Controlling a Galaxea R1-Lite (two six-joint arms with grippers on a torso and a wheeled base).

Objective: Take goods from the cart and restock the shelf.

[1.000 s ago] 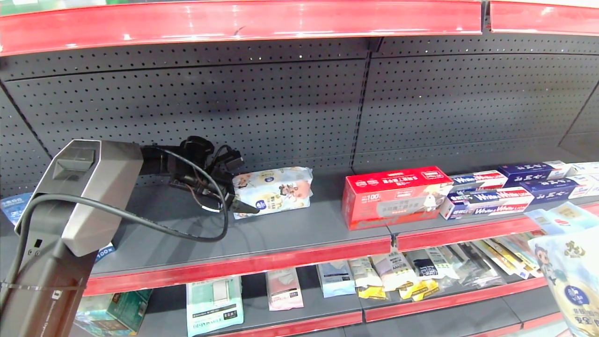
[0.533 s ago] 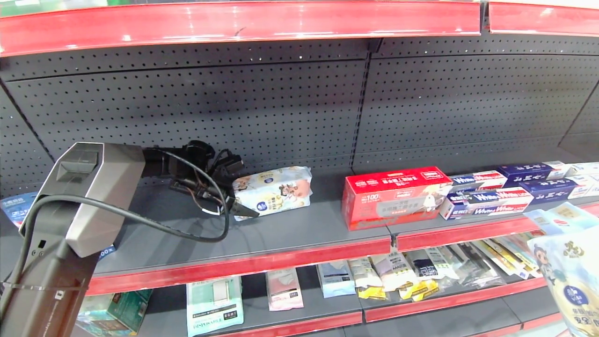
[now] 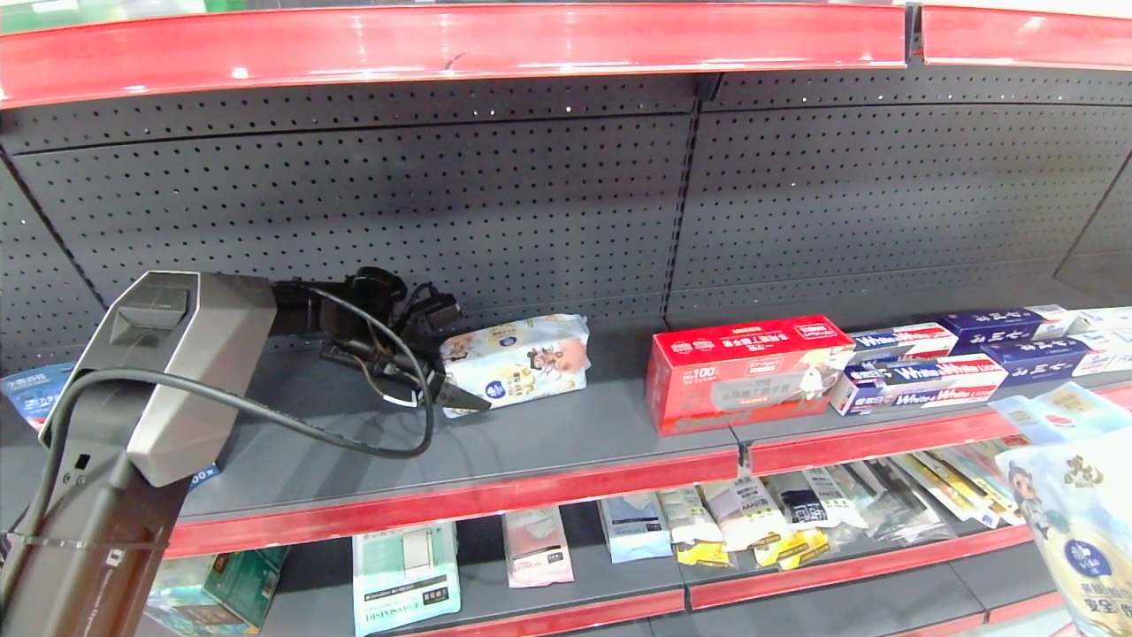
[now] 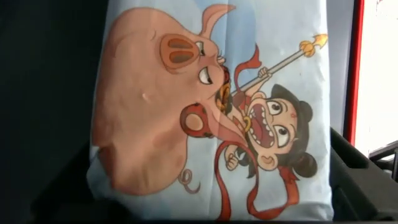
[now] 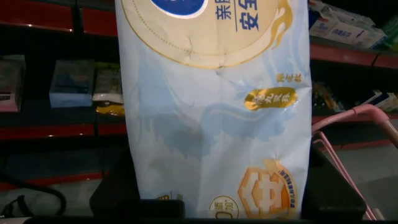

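Presently: item one, wipes pack (image 3: 522, 358), lying flat on the middle shelf (image 3: 548, 433), left of the red box (image 3: 743, 372), seemingly being set into the bare gap there; left hand (image 3: 460, 358) narrowed around its left end, fingers touching both sides, apparently gripping; item two, second pack (image 5: 211, 124), held upright off the shelf by the right hand (image 5: 227, 196), clamped at its lower end, likely next for stocking; pink cart rail (image 5: 354, 118) nearby.

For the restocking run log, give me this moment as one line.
left gripper: shut on pale cartoon-printed soft pack resting on grey metal shelf | right gripper: shut on tall pale-blue plastic bag, not yet shelved
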